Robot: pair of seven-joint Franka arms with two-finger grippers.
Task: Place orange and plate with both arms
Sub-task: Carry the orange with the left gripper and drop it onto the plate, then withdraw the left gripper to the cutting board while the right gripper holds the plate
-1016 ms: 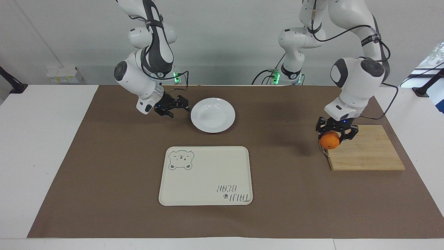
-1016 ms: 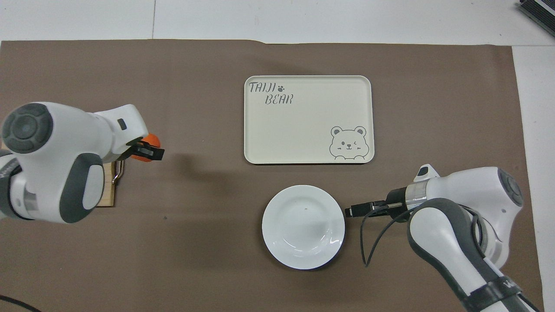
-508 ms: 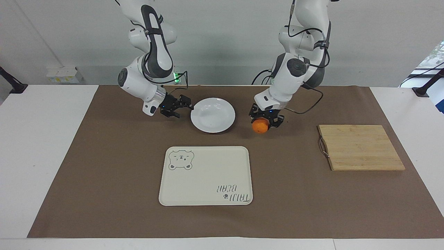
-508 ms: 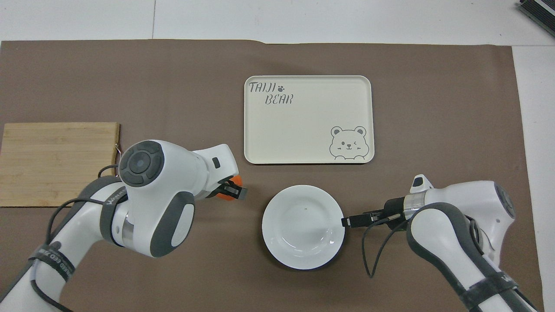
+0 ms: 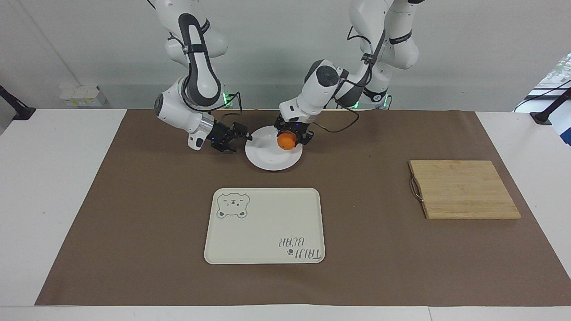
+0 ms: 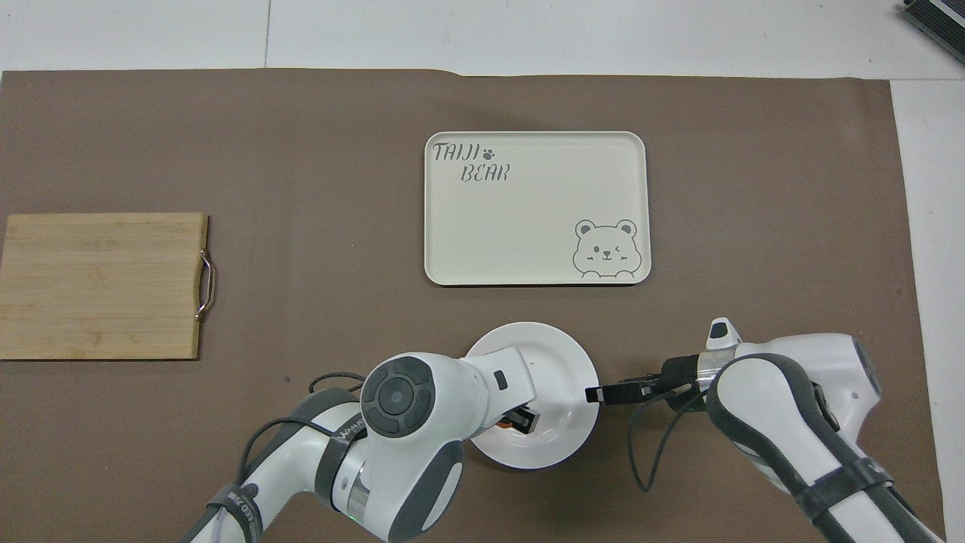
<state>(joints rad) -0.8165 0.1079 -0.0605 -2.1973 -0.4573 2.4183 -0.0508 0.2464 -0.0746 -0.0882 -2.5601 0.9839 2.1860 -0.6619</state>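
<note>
White glossy plate [image 5: 273,154] lies on brown paper near the robots in the facing view. The left gripper [image 5: 292,133] hangs over it, clenched around the orange [image 5: 286,141]. The right gripper [image 5: 235,137] sits level with the plate's rim at the right arm's end, fingers apart and not clearly touching. Farther out lie a cream bear tray [image 5: 265,225] and a bamboo cutting board [image 5: 464,189].

From overhead, the left arm hides most of the orange [image 6: 500,428]. The right gripper's [image 6: 603,394] tips meet the plate's [image 6: 558,354] edge. Released off-centre, the orange could roll off; a nudge could slide the plate. Nothing blocks the tray [image 6: 535,208].
</note>
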